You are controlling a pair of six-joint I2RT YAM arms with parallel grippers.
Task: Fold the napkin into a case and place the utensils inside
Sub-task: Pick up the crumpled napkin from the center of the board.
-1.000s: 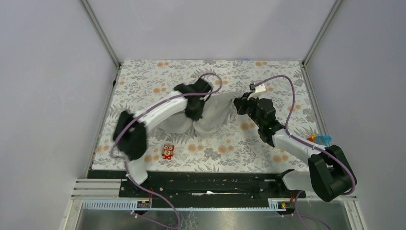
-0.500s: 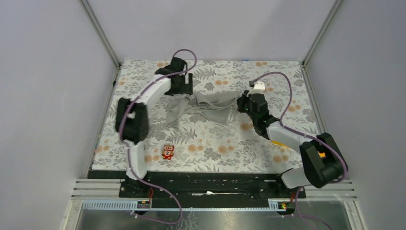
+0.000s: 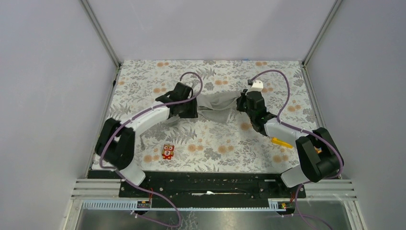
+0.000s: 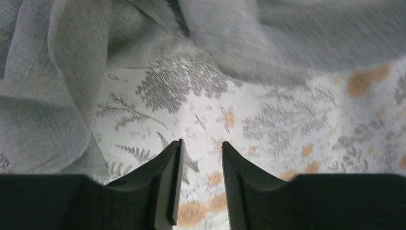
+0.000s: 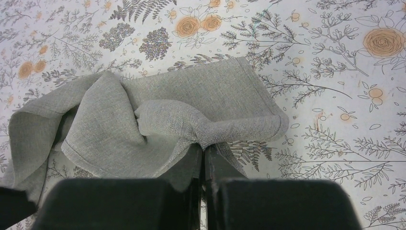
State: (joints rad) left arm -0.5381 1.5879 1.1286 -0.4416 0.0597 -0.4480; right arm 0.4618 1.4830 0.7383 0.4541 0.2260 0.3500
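Though masked at 9 o'clock, counted one napkin (image 3: 218,106); found right gripper (image 5: 203,152) pinching it, left gripper (image 4: 201,144) part-open, empty.

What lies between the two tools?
The crumpled grey napkin, clear in the top view; the right tool pinches it, the left tool grips nothing.

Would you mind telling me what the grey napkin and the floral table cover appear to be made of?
The napkin looks like soft woven cloth with a matte finish: a fine weave shows, and it falls in loose folds. The table cover seems to be a smooth printed sheet lying flat, perhaps cloth or vinyl; the pictures leave that open.
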